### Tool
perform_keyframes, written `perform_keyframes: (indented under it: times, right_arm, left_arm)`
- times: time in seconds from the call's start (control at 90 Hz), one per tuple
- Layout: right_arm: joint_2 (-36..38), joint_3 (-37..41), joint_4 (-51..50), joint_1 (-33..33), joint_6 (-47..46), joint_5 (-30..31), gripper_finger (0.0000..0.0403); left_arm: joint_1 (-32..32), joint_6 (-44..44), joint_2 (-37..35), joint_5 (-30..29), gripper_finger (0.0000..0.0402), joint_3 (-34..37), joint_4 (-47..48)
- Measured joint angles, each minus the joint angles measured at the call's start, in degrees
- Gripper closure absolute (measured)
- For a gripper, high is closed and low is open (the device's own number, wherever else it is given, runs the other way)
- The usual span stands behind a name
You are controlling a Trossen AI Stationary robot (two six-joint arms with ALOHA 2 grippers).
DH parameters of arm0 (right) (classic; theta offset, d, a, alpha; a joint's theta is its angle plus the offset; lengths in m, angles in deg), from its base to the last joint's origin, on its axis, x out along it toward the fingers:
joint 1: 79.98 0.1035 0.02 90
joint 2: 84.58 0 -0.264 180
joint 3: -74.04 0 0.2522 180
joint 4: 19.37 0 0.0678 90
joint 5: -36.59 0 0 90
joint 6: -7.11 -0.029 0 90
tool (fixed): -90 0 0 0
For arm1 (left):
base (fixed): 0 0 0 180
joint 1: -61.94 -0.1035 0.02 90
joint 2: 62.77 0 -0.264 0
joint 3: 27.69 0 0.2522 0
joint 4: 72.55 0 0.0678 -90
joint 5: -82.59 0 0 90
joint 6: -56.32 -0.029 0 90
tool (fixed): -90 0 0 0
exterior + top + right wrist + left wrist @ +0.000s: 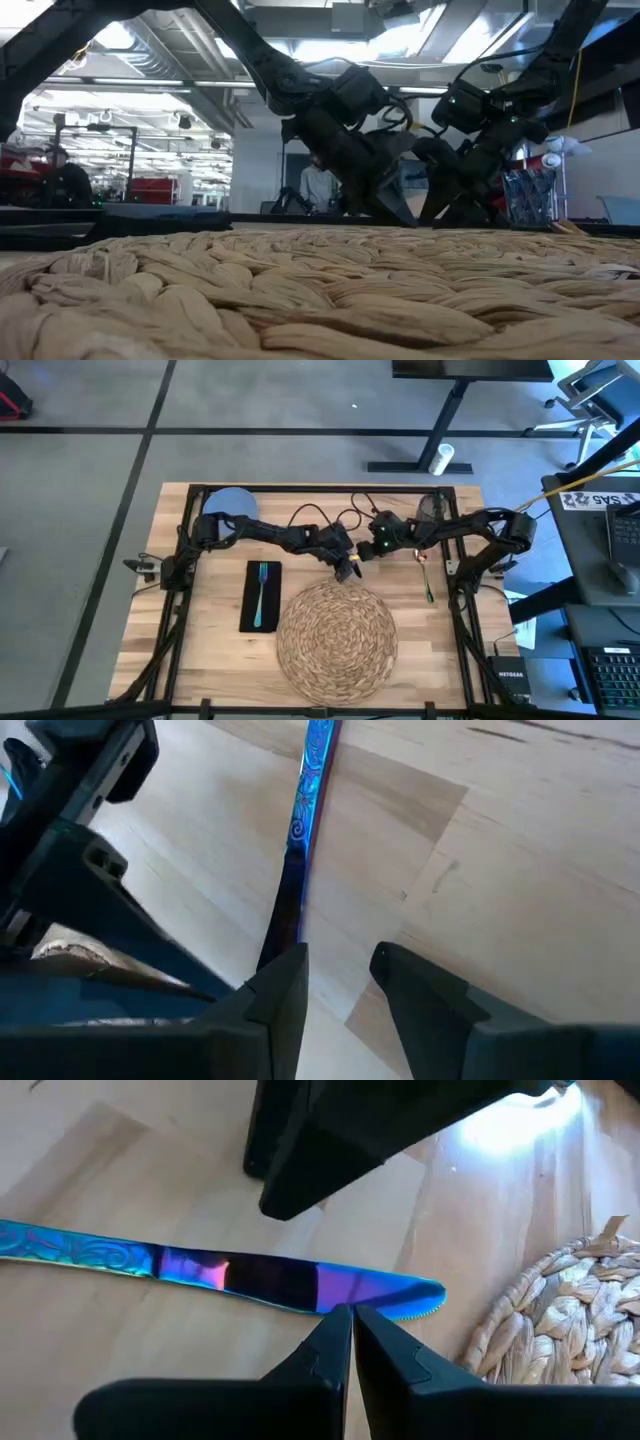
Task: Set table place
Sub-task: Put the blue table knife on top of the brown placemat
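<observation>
A knife (230, 1270) with a rainbow-blue sheen lies level over the wooden table (210, 650), just beyond the far edge of the round woven placemat (335, 635). My left gripper (352, 1318) is shut at the knife's blade end; in the high view the left gripper (347, 565) is at mid table. My right gripper (340, 965) is open right beside it, one finger (290, 975) next to the knife's dark blade (290, 910); whether that finger touches the blade cannot be told. In the high view my right gripper (366, 550) stands close against the left. My left gripper's two shut fingers are at the lower edge of the knife's blade near its tip (340, 1302), with the knife not between them. The knife stays level with its flat side toward the left wrist camera. Whether it is clear of the wood, I cannot tell.
A black napkin (248, 600) with a teal fork (262, 590) on it lies left of the placemat. A pale blue plate (230, 502) is at the far left, a small cup (430, 508) at the far right, and another piece of cutlery (427, 575) is right of the placemat.
</observation>
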Motion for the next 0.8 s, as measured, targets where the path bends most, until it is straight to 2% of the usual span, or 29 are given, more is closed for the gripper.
perform_keyframes:
  times: [0.478,0.8]
  right_arm:
    - [-0.02,0.02,0.27,0.04,-0.22,0.51,0.0280]
    - [-1.62,0.22,1.16,-0.11,-2.80,-2.62,0.0280]
  left_arm:
    - [-0.19,0.48,2.15,0.51,0.0402,-0.28,-1.56]
    - [-0.19,0.50,2.24,0.58,0.0402,-0.31,-1.45]
